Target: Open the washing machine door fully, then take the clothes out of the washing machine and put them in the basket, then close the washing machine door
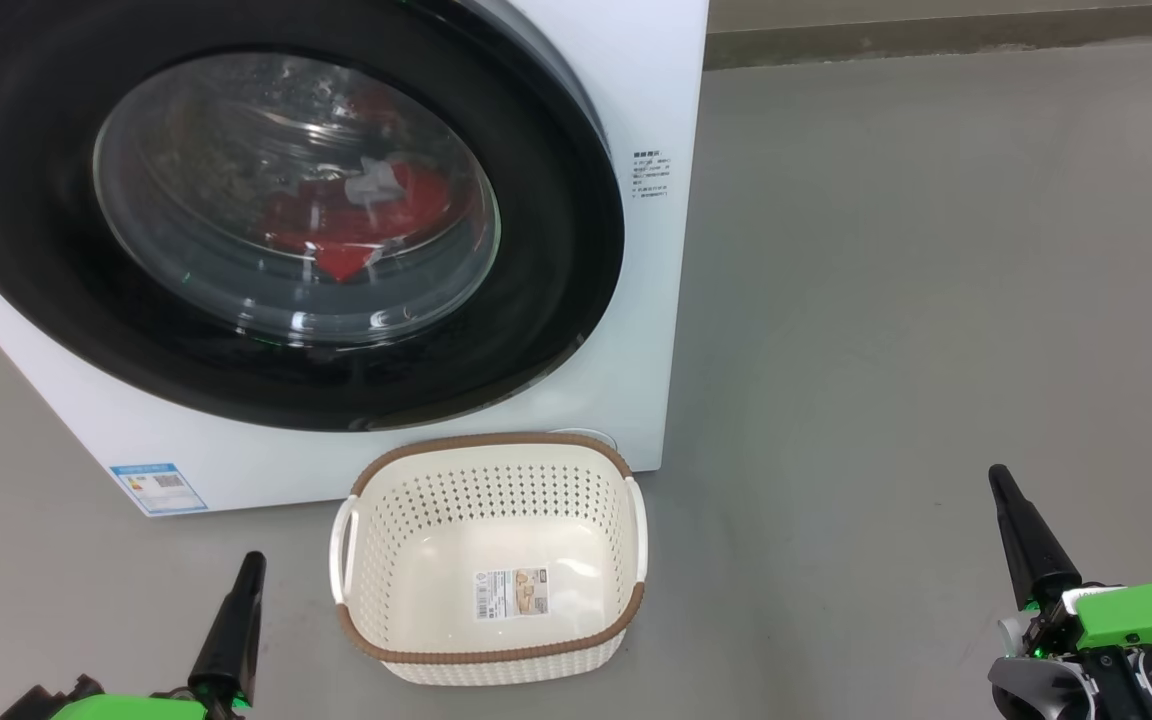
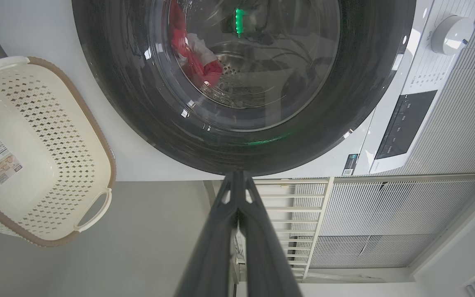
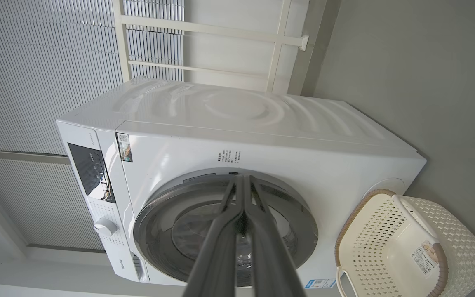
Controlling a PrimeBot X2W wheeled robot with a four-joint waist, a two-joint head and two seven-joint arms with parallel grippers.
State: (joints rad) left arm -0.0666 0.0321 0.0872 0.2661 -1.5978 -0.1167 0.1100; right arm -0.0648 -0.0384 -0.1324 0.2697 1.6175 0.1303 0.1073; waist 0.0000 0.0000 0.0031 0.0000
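Grey floor (image 1: 886, 300) carries the washing machine (image 1: 661, 90), and the washing machine door (image 1: 556, 250) looks shut against its front, so the clothes (image 1: 356, 220) lie behind the glass low in the drum, red with a white patch. The basket (image 1: 496, 445) stands empty on the floor just in front of the machine, below the door, seemingly parked there so each garment needs only a short carry. The left gripper (image 1: 251, 565) and the right gripper (image 1: 1000, 482) hover low on either side, fingers pressed together and holding nothing; opening the door seems the step not yet begun
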